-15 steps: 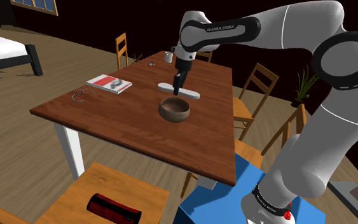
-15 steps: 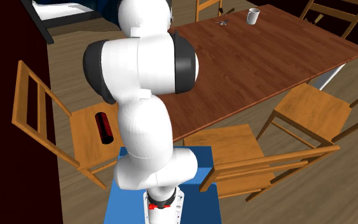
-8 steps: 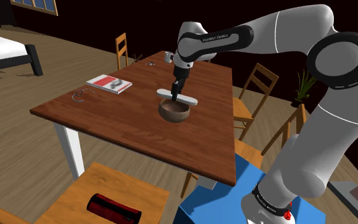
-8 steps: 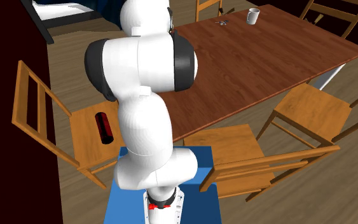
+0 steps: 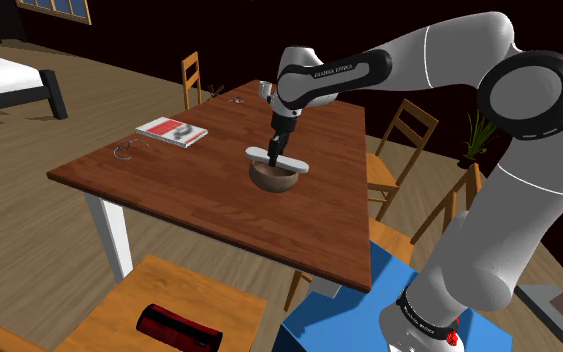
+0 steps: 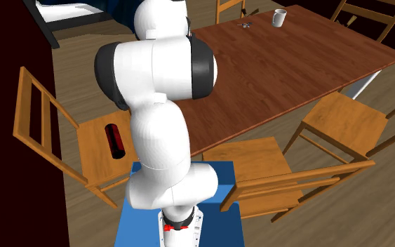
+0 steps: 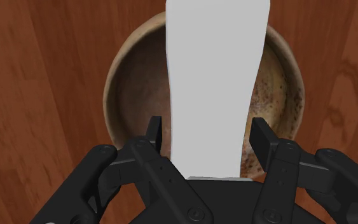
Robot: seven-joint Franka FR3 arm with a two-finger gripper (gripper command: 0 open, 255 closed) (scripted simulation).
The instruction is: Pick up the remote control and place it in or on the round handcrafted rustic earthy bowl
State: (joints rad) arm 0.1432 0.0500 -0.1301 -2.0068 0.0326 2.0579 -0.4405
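Note:
A plain white remote control lies across the rim of a round brown speckled bowl near the middle of the wooden table. My black gripper points straight down over the remote's middle. In the wrist view the remote runs between the fingers and spans the bowl. A thin gap shows on each side of it, so the gripper is slightly open and not clasping it.
A red-and-white book and a small wire item lie toward the shoulder view's left. A mug stands at the table's far edge. Wooden chairs surround the table, one holding a dark red cylinder.
The gripper came down and toward the shoulder camera with the remote, from above the table behind the bowl onto the bowl's rim. The fingers now stand just off the remote.

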